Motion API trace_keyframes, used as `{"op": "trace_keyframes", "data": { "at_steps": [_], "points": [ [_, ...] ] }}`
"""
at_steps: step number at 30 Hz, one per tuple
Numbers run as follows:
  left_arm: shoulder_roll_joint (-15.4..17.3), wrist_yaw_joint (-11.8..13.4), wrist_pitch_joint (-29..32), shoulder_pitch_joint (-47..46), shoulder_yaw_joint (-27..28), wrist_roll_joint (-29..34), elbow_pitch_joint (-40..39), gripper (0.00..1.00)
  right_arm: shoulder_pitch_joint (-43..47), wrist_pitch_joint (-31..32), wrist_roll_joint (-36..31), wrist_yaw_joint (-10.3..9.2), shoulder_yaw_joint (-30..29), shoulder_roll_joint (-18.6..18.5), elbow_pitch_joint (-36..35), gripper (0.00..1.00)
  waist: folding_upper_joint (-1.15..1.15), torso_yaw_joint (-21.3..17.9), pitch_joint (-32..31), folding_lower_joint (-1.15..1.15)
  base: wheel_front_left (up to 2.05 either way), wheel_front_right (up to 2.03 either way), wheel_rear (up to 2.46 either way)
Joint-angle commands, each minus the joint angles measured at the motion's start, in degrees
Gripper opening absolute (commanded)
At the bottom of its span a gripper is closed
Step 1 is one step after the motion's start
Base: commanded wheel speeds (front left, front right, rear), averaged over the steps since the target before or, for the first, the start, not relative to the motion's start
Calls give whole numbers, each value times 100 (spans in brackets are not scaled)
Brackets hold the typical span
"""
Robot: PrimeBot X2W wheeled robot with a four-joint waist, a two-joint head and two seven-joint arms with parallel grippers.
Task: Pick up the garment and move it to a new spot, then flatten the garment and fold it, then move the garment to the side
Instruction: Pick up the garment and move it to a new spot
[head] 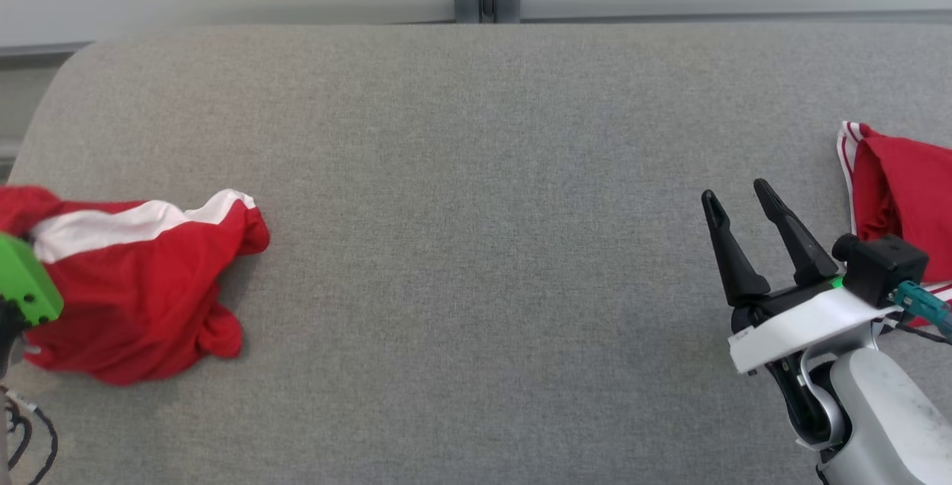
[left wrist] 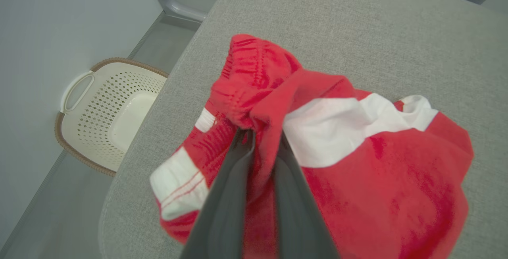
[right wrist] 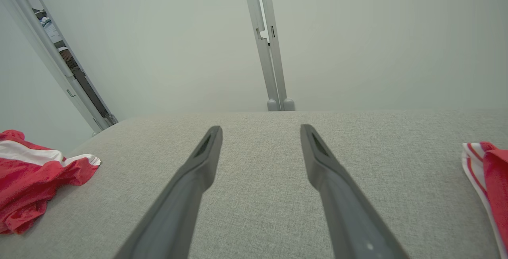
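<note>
Lift slowly with the left gripper, pinched shut on a bunched ridge of the crumpled red jersey garment with white bands at the left end of the grey cloth-covered table, until the trailing cloth clears the tabletop. Carry toward the table's bare middle, stopping well short of the second red-and-white garment at its right end, with the right gripper spread open and empty near that end. Watch the pinch: apparently several layers caught, tips buried in the fold.
</note>
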Motion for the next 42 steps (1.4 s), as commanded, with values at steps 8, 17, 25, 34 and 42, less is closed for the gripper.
{"op": "trace_keyframes", "data": {
  "at_steps": [8, 17, 25, 34, 42],
  "points": [
    [-226, -52, 628, -88, -942, -53, -2163, 0, 445, -14, -51, -7, -168, 195, 185, 100, 0, -348, -945, 0, 0, 0, 0],
    [-993, 148, 1111, 156, -1521, -328, -4029, 0, 399, -14, -86, -7, -327, 121, 160, 100, 0, -978, -977, 0, 0, 0, 0],
    [-1869, 515, 15, 810, -1900, -48, -4042, 0, 344, -13, -47, -6, -473, 41, 133, 100, 0, -1417, -682, 0, 0, 0, 0],
    [-2264, 327, -1728, 1415, -2428, 135, -1849, 26, 215, -14, 6, -7, -425, 3, 152, 100, 0, -1604, -364, 0, 0, 0, 0],
    [-2294, 280, -2630, 1213, -2597, 252, -1125, 100, 362, -14, -26, -6, -415, -55, 208, 100, 0, -1451, -568, 0, 0, 0, 0]
  ]
}}
